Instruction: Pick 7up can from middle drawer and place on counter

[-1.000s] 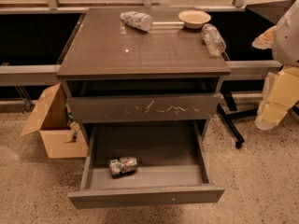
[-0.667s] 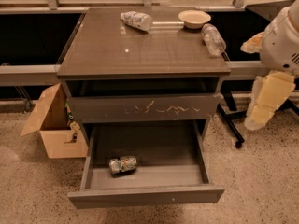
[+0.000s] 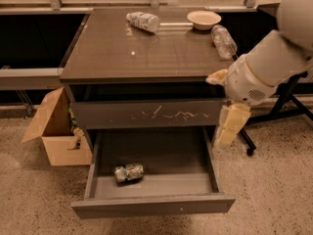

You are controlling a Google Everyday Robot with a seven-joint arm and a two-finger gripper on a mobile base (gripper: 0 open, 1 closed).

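Change: the gripper (image 3: 230,129) is displaced left and lower in the frame than in the earlier views, from the right edge to just beside the cabinet's right side.
Gripper position: held at right of centre, over the right wall of the middle drawer (image 3: 151,205), hanging downward.
Gripper state: fully open; nothing is seen to be held.
Can location: the 7up can (image 3: 128,172) is found on the open drawer's floor, left of centre, near the front wall.
Bearing: the can lies to the lower left of the gripper, well apart.
Long axis: laid on its side, roughly left-right across the frame.
Room: bare floor is left around the can; the scratched drawer front (image 3: 146,114) overhangs the rear.
Counter (image 3: 146,48): bare centre judged suitable for placement; objects are kept to the upper edge.
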